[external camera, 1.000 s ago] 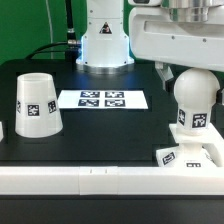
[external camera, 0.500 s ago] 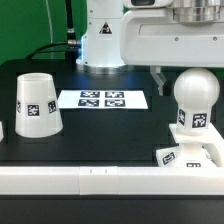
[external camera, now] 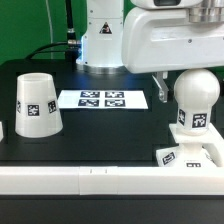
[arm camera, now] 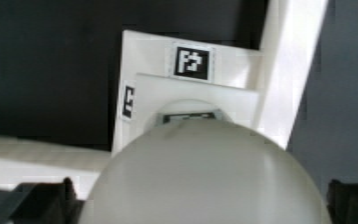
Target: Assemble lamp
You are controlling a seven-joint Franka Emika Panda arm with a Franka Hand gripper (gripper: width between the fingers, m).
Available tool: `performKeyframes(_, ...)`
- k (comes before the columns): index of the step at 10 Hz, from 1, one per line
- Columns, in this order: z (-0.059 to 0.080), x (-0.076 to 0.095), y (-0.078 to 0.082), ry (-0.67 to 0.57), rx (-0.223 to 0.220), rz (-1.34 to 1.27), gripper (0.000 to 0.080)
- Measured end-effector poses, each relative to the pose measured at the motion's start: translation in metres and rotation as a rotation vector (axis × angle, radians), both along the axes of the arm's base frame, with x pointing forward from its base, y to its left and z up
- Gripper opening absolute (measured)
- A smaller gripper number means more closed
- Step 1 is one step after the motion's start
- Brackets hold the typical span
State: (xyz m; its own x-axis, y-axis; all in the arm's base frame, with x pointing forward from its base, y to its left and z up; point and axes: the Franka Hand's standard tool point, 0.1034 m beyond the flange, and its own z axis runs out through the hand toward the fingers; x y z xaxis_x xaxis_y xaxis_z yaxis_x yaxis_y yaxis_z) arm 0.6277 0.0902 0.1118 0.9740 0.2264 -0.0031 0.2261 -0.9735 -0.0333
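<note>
The round-headed bulb (external camera: 194, 101) stands upright on the flat square base (external camera: 188, 154) at the exterior view's right, near the front rail. My gripper (external camera: 187, 80) is low over the bulb's head, with one dark finger (external camera: 159, 88) showing beside it. In the wrist view the bulb's head (arm camera: 197, 165) fills the space between my two fingers (arm camera: 44, 200), which stand apart on either side of it with small gaps, so the gripper (arm camera: 194, 202) is open. The base (arm camera: 155, 75) with its tag lies beyond. The tapered shade (external camera: 35, 104) stands on the exterior view's left, mouth down.
The marker board (external camera: 103, 99) lies flat in the middle of the black table. A white rail (external camera: 100, 177) runs along the front edge. The arm's white base (external camera: 103, 40) stands at the back.
My gripper has turned in place, so its fingers now flank the bulb's head. The bulb, base and shade have not moved.
</note>
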Motion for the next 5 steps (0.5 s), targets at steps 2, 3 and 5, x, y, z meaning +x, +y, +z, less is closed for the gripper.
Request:
performKeyframes(2,0.0008,0.0004,0.0023,-0.007,-0.009,0.193,0.0699)
performKeyframes(3,0.0021,0.0018,0.0024,-0.012,-0.013,0.309,0.0699)
performKeyframes(5,0.0031,0.0025,0.0044,-0.017,-0.022,0.472,0.0699)
